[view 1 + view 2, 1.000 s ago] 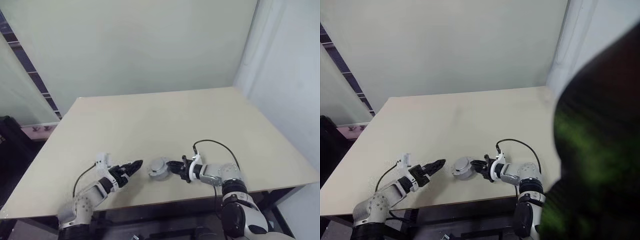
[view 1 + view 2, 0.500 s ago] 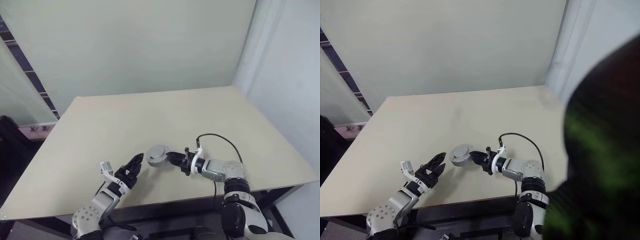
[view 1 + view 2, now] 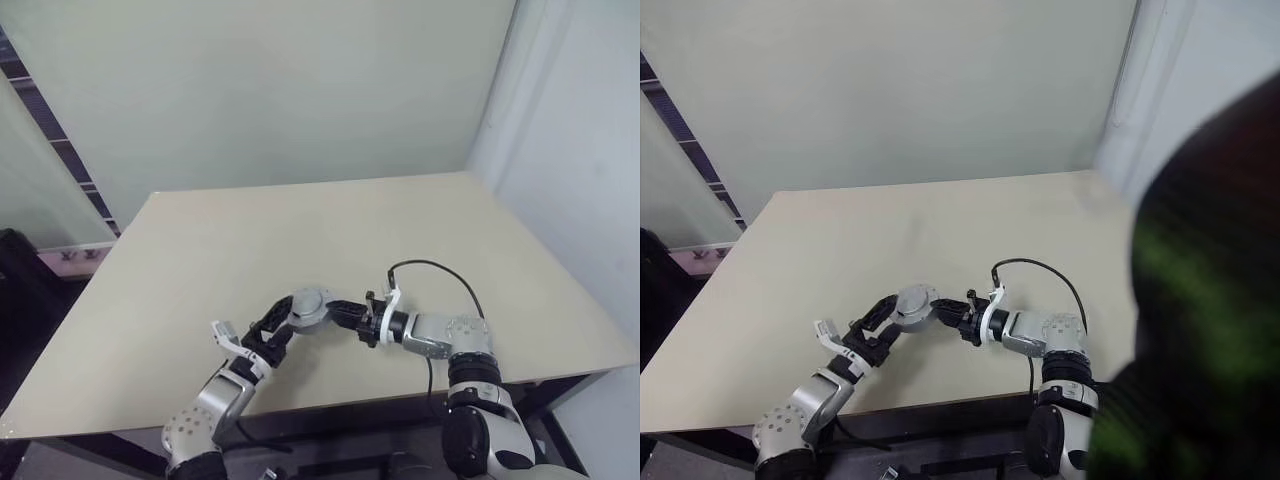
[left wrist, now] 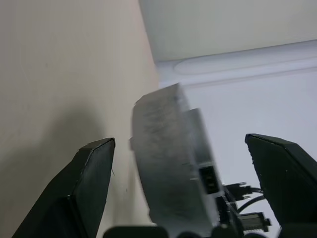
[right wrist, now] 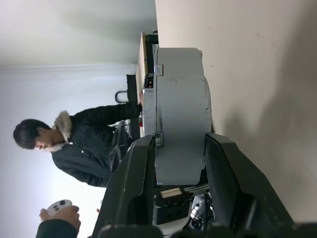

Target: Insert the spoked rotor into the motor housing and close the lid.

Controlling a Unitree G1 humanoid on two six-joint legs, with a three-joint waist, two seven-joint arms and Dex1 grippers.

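Beige counter point(image 3: 300, 240) spans the room below a pale wall. Near its front edge, the right tool point(image 3: 338, 309) clamps the grey motor housing point(image 3: 307, 307) by its rim, raised off the surface. Left tool point(image 3: 270, 325), fingers spread wide, brackets the housing without gripping it.

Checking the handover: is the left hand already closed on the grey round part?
No. In the left wrist view its fingers stand wide apart on either side of the grey round part, which the right hand clamps.
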